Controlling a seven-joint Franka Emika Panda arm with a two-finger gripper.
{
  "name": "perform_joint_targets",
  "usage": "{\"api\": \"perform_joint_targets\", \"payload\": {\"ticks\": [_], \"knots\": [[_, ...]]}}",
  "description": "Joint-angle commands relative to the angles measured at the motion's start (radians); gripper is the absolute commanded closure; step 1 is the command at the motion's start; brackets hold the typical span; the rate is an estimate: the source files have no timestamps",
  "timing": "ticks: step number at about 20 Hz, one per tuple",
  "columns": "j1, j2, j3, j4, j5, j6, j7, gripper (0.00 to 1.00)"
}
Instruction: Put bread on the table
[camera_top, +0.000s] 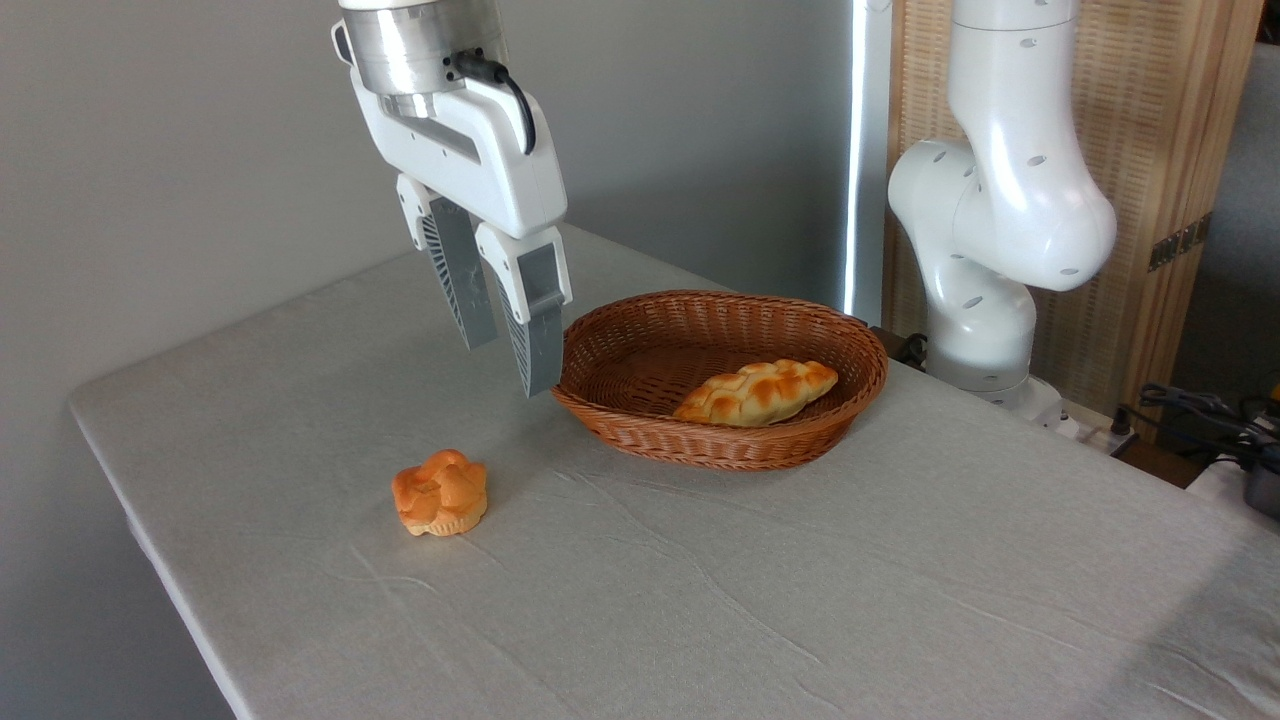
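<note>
The bread sits upright on the grey cloth of the bench, outside and to the left of the wicker basket, clear of its rim. A braided loaf lies inside the basket. The end effector hangs above the bench, just left of the basket and well above the bread, its fingers fully open and nothing held. Judgement: the placement step appears complete, the bread resting on the bench unsupported. The next move calls only for a clean retreat of the arm, clear of the basket edge.
</note>
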Motion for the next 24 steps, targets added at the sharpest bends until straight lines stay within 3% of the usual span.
{"api": "perform_joint_targets", "payload": {"ticks": [1,5,7,24], "knots": [[0.048,-0.013,-0.040,0.011,0.011,-0.021,0.016,0.00],[0.069,-0.014,-0.054,0.009,0.011,-0.021,0.019,0.00],[0.126,-0.014,-0.118,0.009,0.013,-0.021,0.020,0.00],[0.131,-0.014,-0.119,0.009,0.013,-0.032,0.010,0.00]]}}
